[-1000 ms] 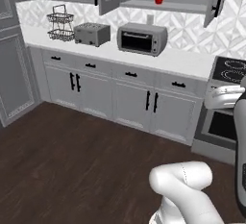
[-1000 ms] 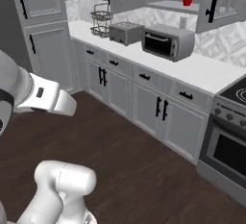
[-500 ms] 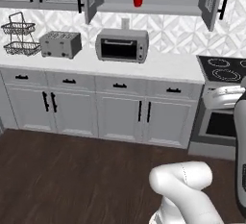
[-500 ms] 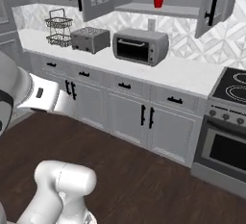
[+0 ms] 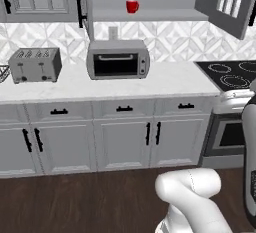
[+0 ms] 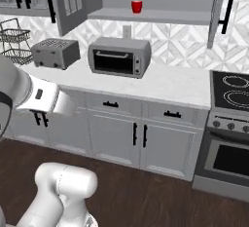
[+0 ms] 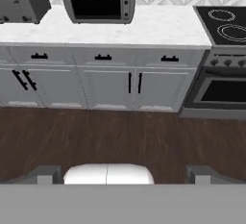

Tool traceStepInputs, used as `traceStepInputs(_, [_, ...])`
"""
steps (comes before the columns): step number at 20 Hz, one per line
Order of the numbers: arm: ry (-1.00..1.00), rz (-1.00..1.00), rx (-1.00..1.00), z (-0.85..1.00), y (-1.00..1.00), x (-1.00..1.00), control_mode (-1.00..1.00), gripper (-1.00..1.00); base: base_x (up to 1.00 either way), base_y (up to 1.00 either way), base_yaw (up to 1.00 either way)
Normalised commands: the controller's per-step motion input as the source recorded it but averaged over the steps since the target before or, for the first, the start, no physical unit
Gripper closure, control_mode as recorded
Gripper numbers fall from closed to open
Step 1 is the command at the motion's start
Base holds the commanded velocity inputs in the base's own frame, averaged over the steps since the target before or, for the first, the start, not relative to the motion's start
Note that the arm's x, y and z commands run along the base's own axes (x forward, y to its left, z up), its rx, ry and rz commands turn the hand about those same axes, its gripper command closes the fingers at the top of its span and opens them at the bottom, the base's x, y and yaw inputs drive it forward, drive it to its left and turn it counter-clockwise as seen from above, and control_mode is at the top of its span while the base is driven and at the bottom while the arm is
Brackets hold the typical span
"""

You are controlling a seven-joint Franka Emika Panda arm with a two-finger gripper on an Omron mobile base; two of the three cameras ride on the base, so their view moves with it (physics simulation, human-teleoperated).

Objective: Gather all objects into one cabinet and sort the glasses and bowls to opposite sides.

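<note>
Left base view: a small glossy red mug stands upright and alone on the plain grey shelf of the open wall cabinet, toward the shelf's left half, directly above the toaster oven. Whether it has a handle I cannot tell at this size. The toaster oven sits on the pale bench, a toaster well to its left, the stove at the right end. Right base view: the same red mug on the shelf, again above the toaster oven; the cabinet door with its long black bar handle hangs open at the right. A wire basket stands beside the toaster at the left. Hand view: my fingers stand wide apart, one tip at each lower corner, holding nothing, above dark wood floor. Ahead are the bench, toaster oven and drawers with black handles.
</note>
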Motion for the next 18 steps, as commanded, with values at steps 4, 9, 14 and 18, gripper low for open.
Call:
traceStepInputs(4, [0.00,0.00,0.00,0.00,0.00,0.00,1.00,-1.00,0.80,0.61,-0.40])
traceStepInputs(9, [0.00,0.00,0.00,0.00,0.00,0.00,1.00,-1.00,0.77,0.34,-0.23])
traceStepInputs(14, [0.00,0.00,0.00,0.00,0.00,0.00,1.00,-1.00,0.81,-0.09,0.00])
traceStepInputs(18, [0.00,0.00,0.00,0.00,0.00,0.00,1.00,-1.00,0.62,-0.51,0.08])
